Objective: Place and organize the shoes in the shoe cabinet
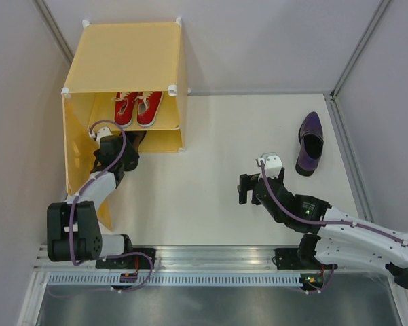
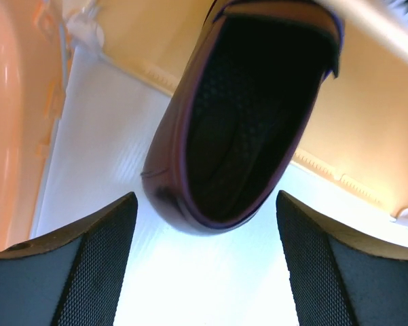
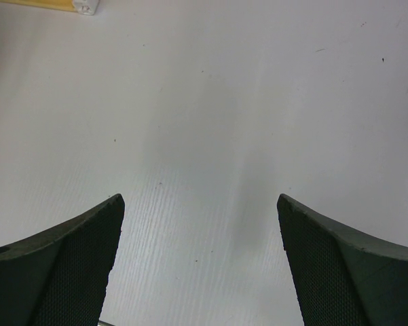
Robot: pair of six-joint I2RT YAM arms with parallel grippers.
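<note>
Tabletop (image 1: 204,204): white, matte sheet with fine ribbing, running from the arm bases to the far wall.
Rail (image 1: 210,257): slotted silver metal along the near edge, with both arm bases bolted to it and dull grey metal sheet in front of it.
Right claw (image 3: 199,204): two black wedge-shaped fingers (image 3: 68,272) faced with fine mesh-textured pads. The jaws are spread wide over bare tabletop and grip nothing.
Left claw (image 2: 205,204): has the same black meshed pads. It reaches into the lower compartment of the cabinet with its jaws apart. The tips flank the near end of a shoe with a sliver of gap on each side, so nothing is gripped.
Purple shoe (image 2: 244,136): glossy dark purple slip-on with a smooth rounded upper and a black perforated lining. It lies opening up on the yellow floor of the lower compartment, its near end sticking out over the white table.
Second purple shoe (image 1: 310,144): same gloss and shape, sole down on the open table near the right wall, well apart from the cabinet.
Red sneakers (image 1: 137,109): a small canvas pair with white laces, side by side on the shelf (image 1: 163,127), above the left claw.
Cabinet (image 1: 122,58): boxy, made of flat yellow-orange plastic panels joined by white corner connectors (image 1: 172,88). It stands at the far left of the table.
Door (image 1: 75,163): a yellow panel swung open on the left.
Walls (image 1: 258,41): plain pale grey panels on the left, back and right, with metal strips at the corners.
</note>
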